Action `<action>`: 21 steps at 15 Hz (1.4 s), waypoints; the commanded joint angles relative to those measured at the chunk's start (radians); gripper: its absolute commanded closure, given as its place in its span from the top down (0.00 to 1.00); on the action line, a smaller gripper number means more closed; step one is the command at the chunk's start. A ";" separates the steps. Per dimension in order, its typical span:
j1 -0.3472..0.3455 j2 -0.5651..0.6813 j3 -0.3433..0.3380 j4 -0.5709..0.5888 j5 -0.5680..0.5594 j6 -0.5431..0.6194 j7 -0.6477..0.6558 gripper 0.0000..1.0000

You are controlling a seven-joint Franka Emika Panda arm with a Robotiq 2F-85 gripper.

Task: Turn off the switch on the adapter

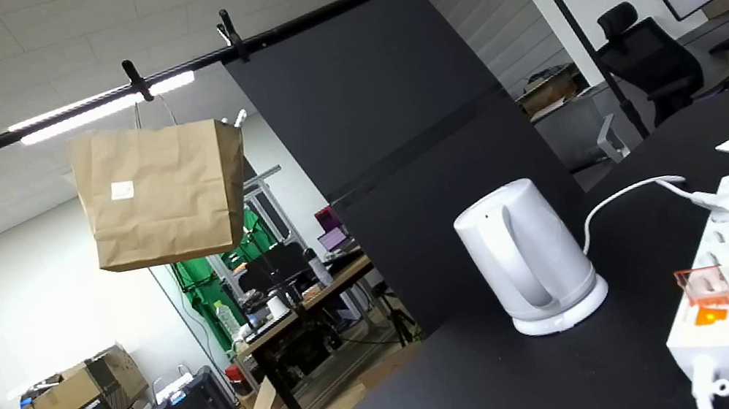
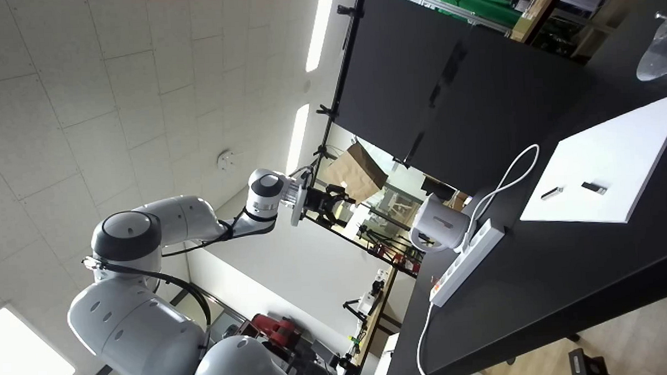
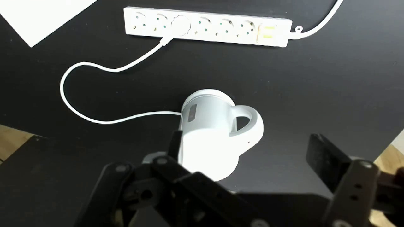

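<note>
While the tool hangs well above the surface, jaws wide apart, nothing gripped, the adapter lies at 12 o'clock of the kettle in wrist view, w/ the switch at its 3 o'clock end. Prob. light, stiff plastic, may slide; grip, if req'd, across its width; else press switch straight down, jaws together. Raised clear flap looks fragile, avoid.

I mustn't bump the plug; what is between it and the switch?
Three free sockets separate plug and switch in the wrist view; an exterior view adds a clear orange flap beside the switch.
</note>
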 commanded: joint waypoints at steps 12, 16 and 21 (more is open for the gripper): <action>0.089 0.199 0.061 -0.079 0.017 0.210 -0.037 0.25; 0.094 0.230 0.069 -0.123 0.024 0.235 -0.063 0.01; 0.090 0.238 0.076 -0.197 0.036 0.307 -0.106 0.00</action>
